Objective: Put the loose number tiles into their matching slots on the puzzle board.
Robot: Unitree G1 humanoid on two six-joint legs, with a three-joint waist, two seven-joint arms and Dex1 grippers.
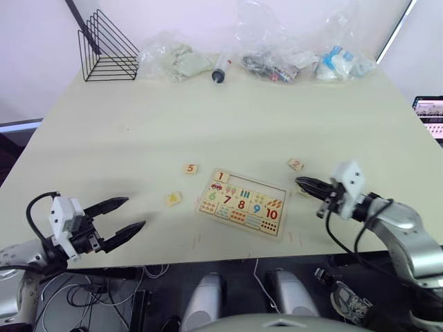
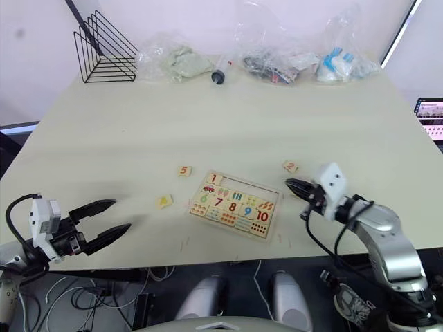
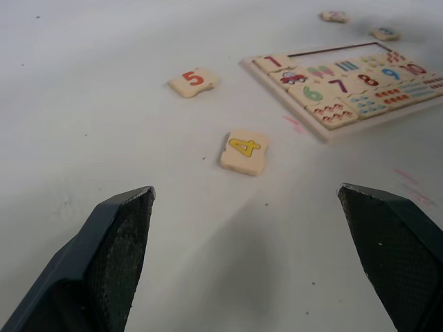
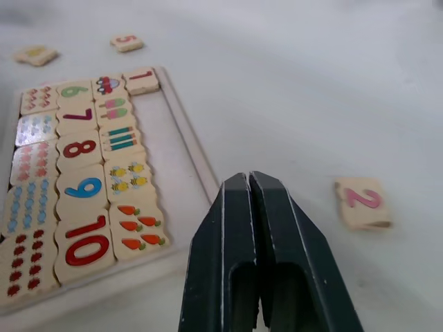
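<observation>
A pale cream table [image 1: 228, 111] fills most of the frame, with a plain white wall [image 1: 173, 14] along the top and a lit screen [image 1: 430, 114] at the right edge.

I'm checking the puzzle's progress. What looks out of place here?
Four number tiles lie loose on the table off the puzzle board: the 5 and 4 to its left, the 2 and 3 beyond its right end. The 1 and the 6 through 10 are seated.
</observation>
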